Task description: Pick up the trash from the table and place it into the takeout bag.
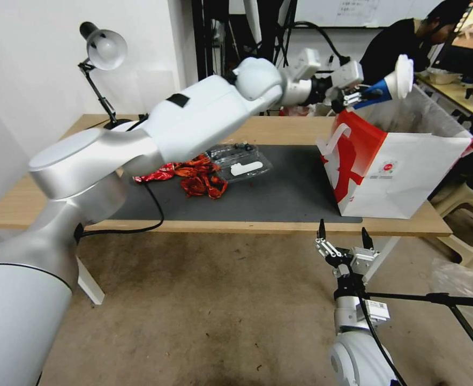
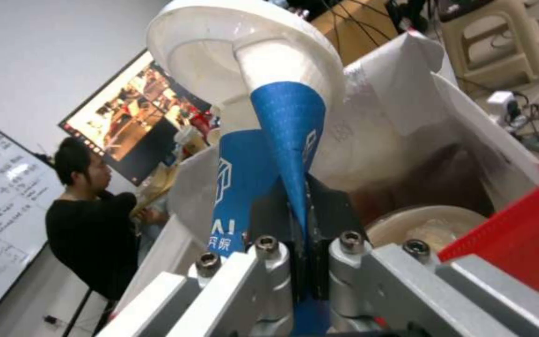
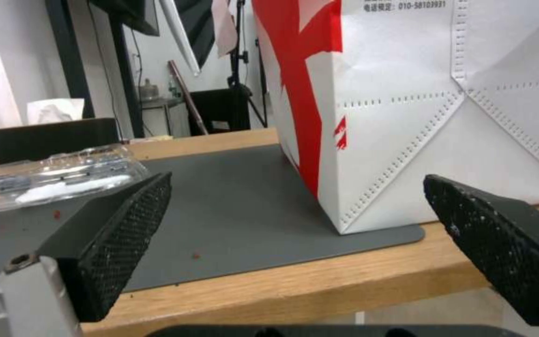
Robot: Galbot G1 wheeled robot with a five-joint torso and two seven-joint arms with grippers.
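Overhead, crushed paper cup [image 1: 394, 83] in left hand [image 1: 360, 97], above takeout bag [image 1: 402, 177].

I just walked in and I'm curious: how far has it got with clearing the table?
Partly done. A beige lidded bowl already lies inside the takeout bag. In hand: the left gripper holds the squashed blue-white paper cup above the bag's open top. Left: the red wrapper and a clear plastic container lie on the table. The right gripper waits open, below the table's front edge.
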